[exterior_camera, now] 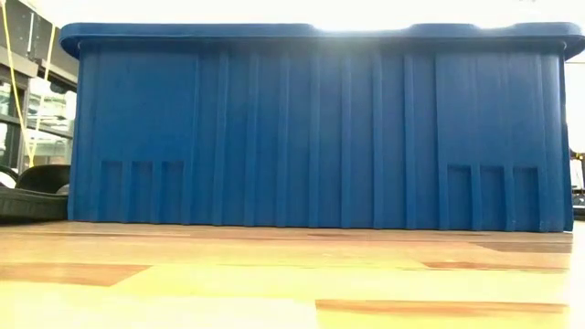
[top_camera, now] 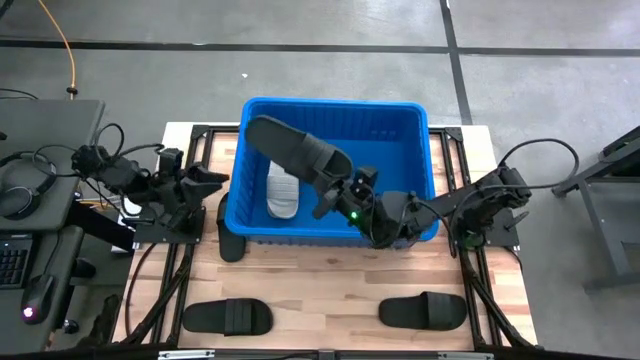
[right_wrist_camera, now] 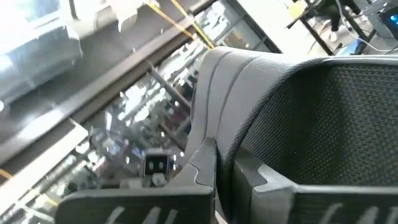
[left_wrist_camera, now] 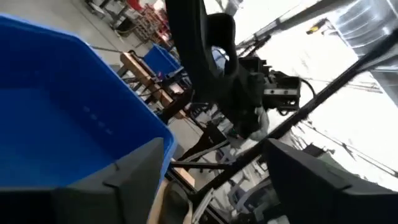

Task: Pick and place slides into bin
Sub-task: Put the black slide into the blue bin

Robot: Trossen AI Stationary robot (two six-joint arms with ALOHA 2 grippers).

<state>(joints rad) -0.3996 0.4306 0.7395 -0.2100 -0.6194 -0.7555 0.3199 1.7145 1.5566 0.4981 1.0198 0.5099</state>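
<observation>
The blue bin (top_camera: 330,103) stands mid-table and fills the low view (exterior_camera: 320,128). A light grey slide (top_camera: 283,192) lies on the bin's floor. My right gripper (top_camera: 338,192) is over the bin's near part, shut on a black slide (top_camera: 295,150) that it holds above the bin. My left gripper (top_camera: 215,180) is open and empty, just outside the bin's left wall. Two black slides (top_camera: 228,316) (top_camera: 422,311) lie flat near the table's near edge. Another black slide (top_camera: 232,245) is at the bin's near left corner. My right gripper pinches the black slide between its two fingers at the end nearest the gripper (right_wrist_camera: 214,158), on the slide's edge. The fingers come from the table's right side, slanting up. The slide is lifted clear above the bin and tilted, its free end (top_camera: 258,128) over the bin's far left.
The slide at the bin's near left corner also shows in the low view (exterior_camera: 32,194). Bare wooden tabletop (top_camera: 320,270) lies between the bin and the two near slides. Dark frame rails run along both sides of the table.
</observation>
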